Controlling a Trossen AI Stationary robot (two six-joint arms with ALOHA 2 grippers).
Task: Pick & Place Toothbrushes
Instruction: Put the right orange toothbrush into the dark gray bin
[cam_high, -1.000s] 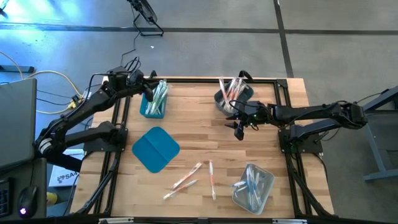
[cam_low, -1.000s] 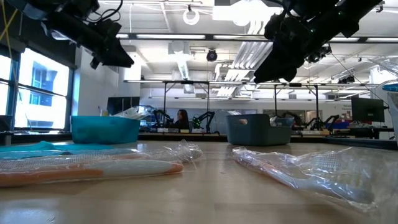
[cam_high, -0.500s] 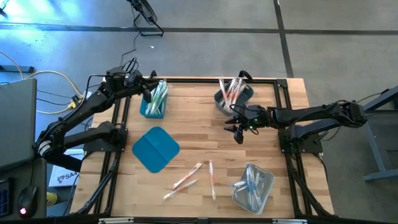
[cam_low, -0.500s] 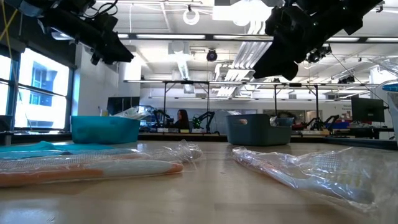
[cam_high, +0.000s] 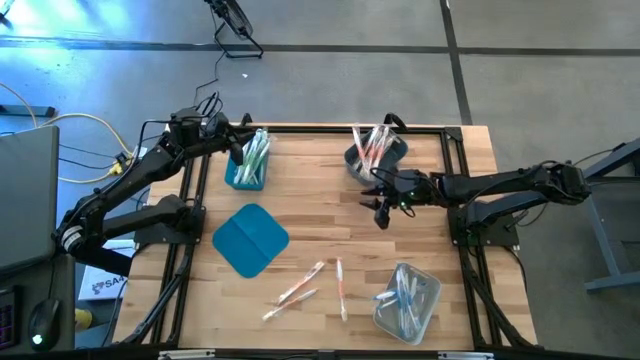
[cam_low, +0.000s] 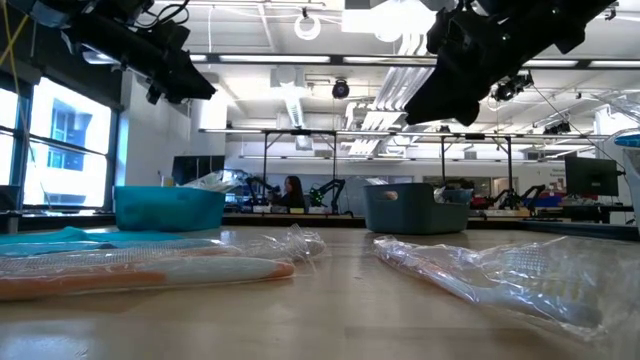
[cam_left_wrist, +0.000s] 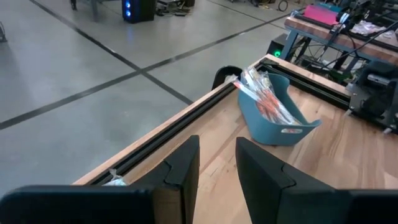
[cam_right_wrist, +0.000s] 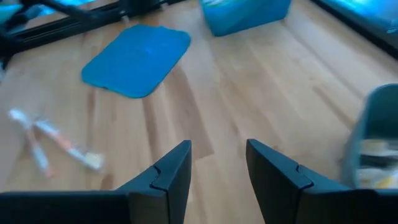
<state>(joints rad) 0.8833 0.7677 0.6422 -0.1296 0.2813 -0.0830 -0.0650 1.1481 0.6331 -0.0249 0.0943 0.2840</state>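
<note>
You have three bins on the table (cam_high: 330, 235): one teal bin (cam_high: 246, 168) by the far left corner, one grey bin (cam_high: 372, 155) at the far edge, one clear bin (cam_high: 408, 298) by the near right corner. One flat teal lid (cam_high: 250, 239) lies left of centre. Three loose toothbrushes (cam_high: 303, 282) sit near the front edge; those bundled in the bins cannot be counted. Two arms reach over the table.

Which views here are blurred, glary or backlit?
Right wrist view: soft all over, the teal lid and loose toothbrushes smeared. Low view: both arms are black silhouettes against bright ceiling lights; the near wrapped toothbrush is out of focus. High view: blue glare on the floor at top left.
</note>
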